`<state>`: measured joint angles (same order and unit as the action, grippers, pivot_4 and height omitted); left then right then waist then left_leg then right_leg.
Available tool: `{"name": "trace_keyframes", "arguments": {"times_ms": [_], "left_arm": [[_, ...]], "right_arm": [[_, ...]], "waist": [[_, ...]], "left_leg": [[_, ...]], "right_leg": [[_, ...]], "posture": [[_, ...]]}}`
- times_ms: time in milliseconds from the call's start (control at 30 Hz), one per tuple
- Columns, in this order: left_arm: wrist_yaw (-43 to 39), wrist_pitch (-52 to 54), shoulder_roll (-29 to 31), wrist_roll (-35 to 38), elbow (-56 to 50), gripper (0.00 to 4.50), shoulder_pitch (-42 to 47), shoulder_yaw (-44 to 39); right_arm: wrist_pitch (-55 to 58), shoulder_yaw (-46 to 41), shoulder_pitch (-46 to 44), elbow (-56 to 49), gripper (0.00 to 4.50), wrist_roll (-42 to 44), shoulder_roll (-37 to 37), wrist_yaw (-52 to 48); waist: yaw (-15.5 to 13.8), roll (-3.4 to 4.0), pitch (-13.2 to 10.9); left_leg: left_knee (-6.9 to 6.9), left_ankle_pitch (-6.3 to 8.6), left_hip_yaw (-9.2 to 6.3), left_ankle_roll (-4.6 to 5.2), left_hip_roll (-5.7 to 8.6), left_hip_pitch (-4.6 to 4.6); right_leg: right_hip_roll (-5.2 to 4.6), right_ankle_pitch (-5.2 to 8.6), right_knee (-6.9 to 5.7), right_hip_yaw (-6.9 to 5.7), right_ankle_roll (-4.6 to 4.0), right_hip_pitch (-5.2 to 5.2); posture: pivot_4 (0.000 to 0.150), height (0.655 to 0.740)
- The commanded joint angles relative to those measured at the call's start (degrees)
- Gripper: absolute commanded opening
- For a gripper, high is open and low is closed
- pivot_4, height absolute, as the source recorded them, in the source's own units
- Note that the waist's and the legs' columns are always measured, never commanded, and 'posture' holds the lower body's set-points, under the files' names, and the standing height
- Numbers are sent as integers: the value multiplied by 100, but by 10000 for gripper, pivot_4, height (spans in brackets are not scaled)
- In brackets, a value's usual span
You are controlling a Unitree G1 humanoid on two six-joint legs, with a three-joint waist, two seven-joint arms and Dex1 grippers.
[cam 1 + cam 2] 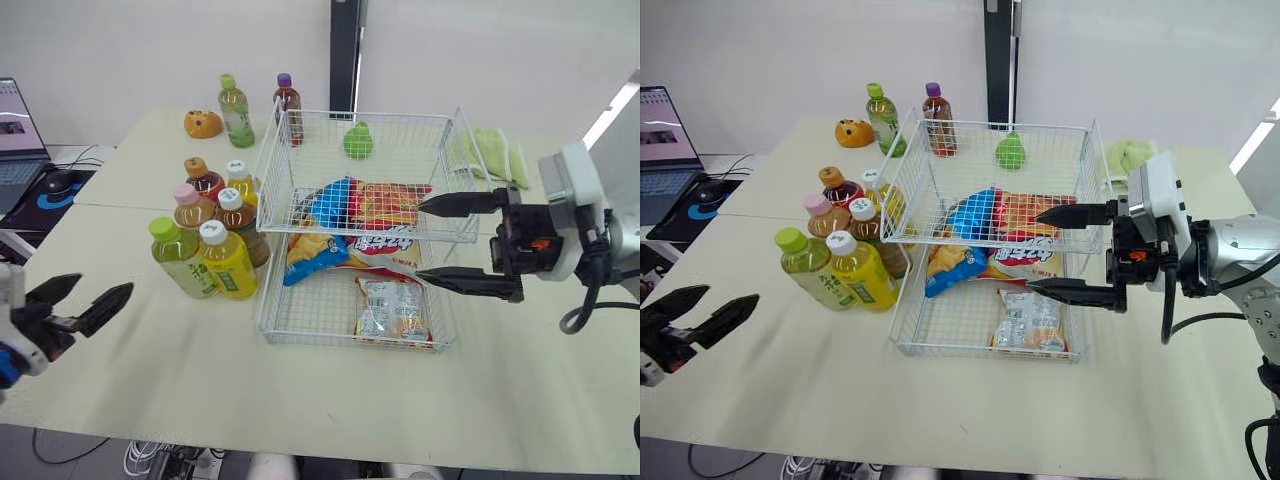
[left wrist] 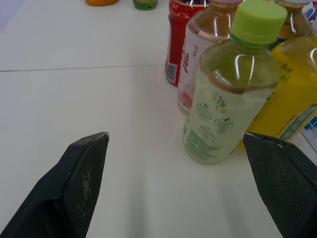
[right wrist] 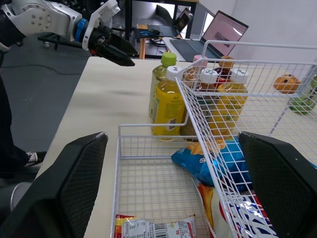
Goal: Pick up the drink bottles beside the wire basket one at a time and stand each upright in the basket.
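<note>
The wire basket [image 1: 268, 175] sits mid-worktop. Its lower tier holds snack packets [image 1: 392, 308] but seemingly no bottle, and its upper tier is empty, so the task looks barely begun. Six drink bottles stand upright in a tight cluster just beside the basket, on the side facing the worktop's left edge. The green-capped bottle [image 1: 180, 258] and the yellow bottle [image 1: 228, 262] stand closest to the near edge, which likely makes them the easiest to reach first. The left pincer [image 1: 105, 284] hovers low by the near-left corner, fingers spread wide and pointed at the green-capped bottle, apparently lined up for a side grasp. The right pincer [image 1: 420, 240], also wide and empty, hangs over the basket's side nearer the right edge, probably keeping out of the way. Two more bottles [image 1: 237, 112] stand near the far edge.
</note>
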<state>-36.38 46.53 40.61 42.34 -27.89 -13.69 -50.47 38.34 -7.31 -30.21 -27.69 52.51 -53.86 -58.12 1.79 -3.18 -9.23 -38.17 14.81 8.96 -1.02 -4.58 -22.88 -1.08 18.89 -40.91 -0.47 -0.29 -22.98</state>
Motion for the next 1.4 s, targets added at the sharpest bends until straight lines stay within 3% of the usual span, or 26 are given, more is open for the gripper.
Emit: {"name": "trace_keyframes", "arguments": {"times_ms": [33, 400, 1367, 1400], "left_arm": [[620, 40, -241, 355, -816, 44781, 136, -95], [1308, -557, -208, -216, -315, 44781, 1543, 1308], [1291, -1501, -471, -1081, 481, 44781, 2060, 2559], [1285, -1511, -479, -1095, 469, 43016, 2041, 2577]], "right_arm": [[-150, -57, -42, 18, 45000, -128, 30, -131], [-115, -112, -160, 96, 45000, -234, 87, -234], [182, -258, -314, 6, 45000, -126, -38, -52], [188, -270, -309, 0, 45000, -122, -46, -53]], "waist": [[0, 0, 0], [-9, 2, -1], [-13, 4, -2], [-13, 4, -2]], "left_leg": [[0, 0, -3, 0, 1, 3], [-1, -2, -43, -1, 11, 39], [4, -1, -49, -1, 10, 26], [4, -1, -50, -1, 10, 26]], "right_leg": [[0, 0, 1, -2, 0, 5], [3, 1, 15, -26, -3, 71], [3, 2, 37, -35, -3, 70], [3, 2, 38, -35, -3, 71]], "posture": [[1500, 7211], [1500, 7211], [1500, 7211], [1500, 7211]]}}
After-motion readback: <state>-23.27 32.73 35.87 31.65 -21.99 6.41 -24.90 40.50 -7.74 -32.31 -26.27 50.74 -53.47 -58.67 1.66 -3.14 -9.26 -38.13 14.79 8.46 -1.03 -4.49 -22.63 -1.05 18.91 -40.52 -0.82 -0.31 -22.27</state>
